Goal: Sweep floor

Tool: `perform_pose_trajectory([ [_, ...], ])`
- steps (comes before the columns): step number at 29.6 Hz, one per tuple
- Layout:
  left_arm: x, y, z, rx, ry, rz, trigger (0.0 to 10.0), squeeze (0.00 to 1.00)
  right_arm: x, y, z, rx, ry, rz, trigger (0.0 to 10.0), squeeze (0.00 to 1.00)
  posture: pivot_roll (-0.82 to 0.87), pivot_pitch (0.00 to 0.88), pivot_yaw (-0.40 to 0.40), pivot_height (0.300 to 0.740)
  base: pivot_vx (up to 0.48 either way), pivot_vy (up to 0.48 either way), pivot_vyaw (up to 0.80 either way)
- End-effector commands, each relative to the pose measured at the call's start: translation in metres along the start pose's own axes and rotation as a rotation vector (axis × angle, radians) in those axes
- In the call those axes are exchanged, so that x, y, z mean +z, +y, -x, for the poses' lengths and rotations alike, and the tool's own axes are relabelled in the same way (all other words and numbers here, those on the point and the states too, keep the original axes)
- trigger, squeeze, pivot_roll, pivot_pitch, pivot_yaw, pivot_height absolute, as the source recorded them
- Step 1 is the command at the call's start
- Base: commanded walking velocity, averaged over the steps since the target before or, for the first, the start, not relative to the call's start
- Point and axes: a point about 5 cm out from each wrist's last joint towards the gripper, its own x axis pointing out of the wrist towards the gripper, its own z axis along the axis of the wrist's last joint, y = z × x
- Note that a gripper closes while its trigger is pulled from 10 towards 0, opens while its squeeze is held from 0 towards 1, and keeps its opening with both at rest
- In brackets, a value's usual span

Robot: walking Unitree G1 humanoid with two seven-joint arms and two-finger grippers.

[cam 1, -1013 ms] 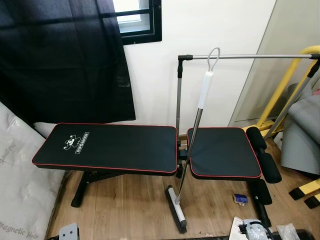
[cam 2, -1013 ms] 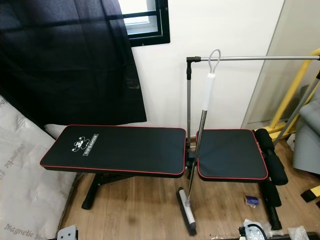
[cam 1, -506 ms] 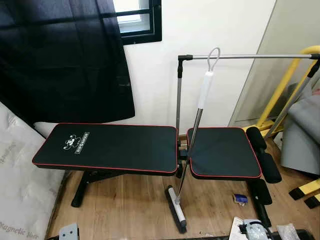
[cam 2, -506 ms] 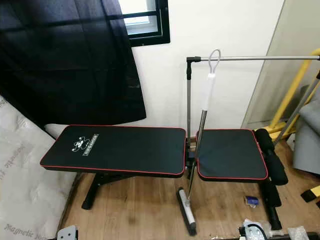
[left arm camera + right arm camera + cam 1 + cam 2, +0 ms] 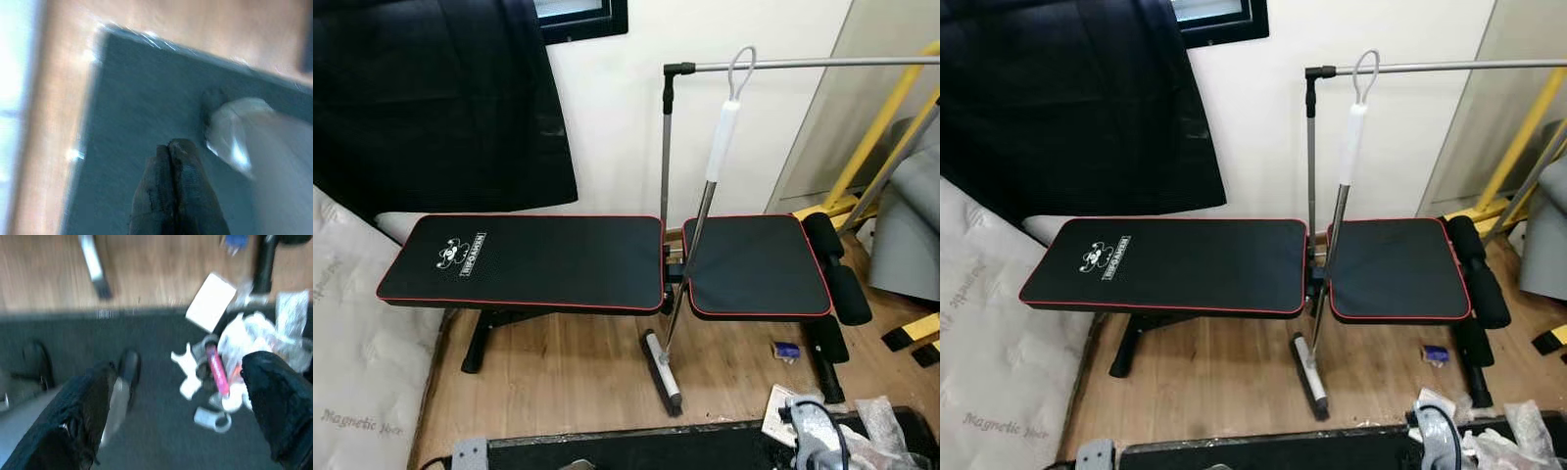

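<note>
Weight bench (image 5: 524,259): black pad, red piping, white logo, lettering too small to read. Mattress (image 5: 357,392) beside it reads "Magnetic". Broom (image 5: 690,230) leans against the bench at the gap between its pads, head on the wood floor (image 5: 568,377) beneath. Left gripper (image 5: 168,149): fingers pressed together over a dark mat (image 5: 137,98). Right gripper (image 5: 186,396): fingers spread wide over the mat's clutter.

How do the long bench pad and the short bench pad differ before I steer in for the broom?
The long bench pad lies on the robot's left and carries a white logo; the short bench pad on the right is plain. The long one is clearly longer. The broom leans in the gap between them, its shaft against the short pad's edge, apart from the long pad. Both are flat, black with red piping.
</note>
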Motion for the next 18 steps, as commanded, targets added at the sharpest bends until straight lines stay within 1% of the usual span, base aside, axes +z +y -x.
perform_pose_trajectory([
  [1,0.006,0.018,0.001,0.060,-0.021,0.035,10.0,0.00,0.004,-0.004,0.001,-0.002,-0.033,-0.015,10.0,0.00,-0.07,0.119,0.024,0.740,0.000,0.000,0.00],
  [2,0.006,0.018,0.001,0.060,-0.021,0.035,10.0,0.00,0.004,-0.004,0.001,-0.002,-0.033,-0.015,10.0,0.00,-0.07,0.119,0.024,0.740,0.000,0.000,0.00],
  [3,0.019,0.029,0.001,0.079,-0.070,0.051,10.0,0.00,0.025,-0.003,-0.002,0.006,-0.083,0.003,10.0,0.00,-0.07,0.113,0.022,0.740,0.000,0.000,0.00],
  [5,0.053,0.052,0.003,0.110,-0.220,0.070,10.0,0.00,0.073,-0.003,-0.004,0.040,-0.215,0.067,10.0,0.00,-0.07,0.097,0.015,0.740,0.000,0.000,0.00],
  [6,0.067,0.058,0.006,0.111,-0.287,0.070,10.0,0.00,0.089,-0.003,-0.003,0.062,-0.268,0.084,10.0,0.00,-0.07,0.093,0.014,0.740,0.000,0.000,0.00],
  [7,0.067,0.058,0.006,0.111,-0.287,0.070,10.0,0.00,0.089,-0.003,-0.003,0.062,-0.268,0.084,10.0,0.00,-0.07,0.093,0.014,0.740,0.000,0.000,0.00],
  [9,0.097,0.064,0.013,0.093,-0.448,0.031,10.0,0.00,0.115,0.000,0.002,0.139,-0.374,0.147,10.0,0.00,-0.07,0.079,0.009,0.740,0.000,0.000,0.00],
  [10,0.097,0.064,0.013,0.093,-0.448,0.031,10.0,0.00,0.115,0.000,0.002,0.139,-0.374,0.147,10.0,0.00,-0.07,0.079,0.009,0.740,0.000,0.000,0.00],
  [11,0.103,0.064,0.015,0.087,-0.482,0.026,10.0,0.00,0.118,0.000,0.003,0.155,-0.392,0.154,10.0,0.00,-0.07,0.079,0.009,0.740,0.000,0.000,0.00],
  [12,0.103,0.064,0.015,0.087,-0.482,0.026,10.0,0.00,0.118,0.000,0.003,0.155,-0.392,0.154,10.0,0.00,-0.07,0.079,0.009,0.740,0.000,0.000,0.00],
  [13,0.111,0.060,0.019,0.065,-0.542,-0.004,10.0,0.00,0.123,0.002,0.005,0.179,-0.422,0.160,10.0,0.00,-0.07,0.070,0.008,0.740,0.000,0.000,0.00],
  [14,0.122,0.050,0.027,0.022,-0.632,-0.055,10.0,0.00,0.131,0.005,0.009,0.234,-0.477,0.170,10.0,0.00,-0.07,0.064,0.007,0.740,0.000,0.000,0.00],
  [15,0.122,0.050,0.027,0.022,-0.632,-0.055,10.0,0.00,0.131,0.005,0.009,0.234,-0.477,0.170,10.0,0.00,-0.07,0.064,0.007,0.740,0.000,0.000,0.00],
  [16,0.131,0.038,0.037,-0.021,-0.712,-0.093,10.0,0.00,0.138,0.009,0.013,0.281,-0.523,0.176,10.0,0.00,-0.06,0.059,0.009,0.740,0.000,0.000,0.00],
  [17,0.140,0.021,0.051,-0.084,-0.794,-0.132,10.0,0.00,0.145,0.014,0.019,0.337,-0.576,0.175,10.0,0.00,-0.07,0.056,0.012,0.740,0.000,0.000,0.00],
  [18,0.140,0.021,0.051,-0.084,-0.794,-0.132,10.0,0.00,0.145,0.014,0.019,0.337,-0.576,0.175,10.0,0.00,-0.07,0.056,0.012,0.740,0.000,0.000,0.00],
])
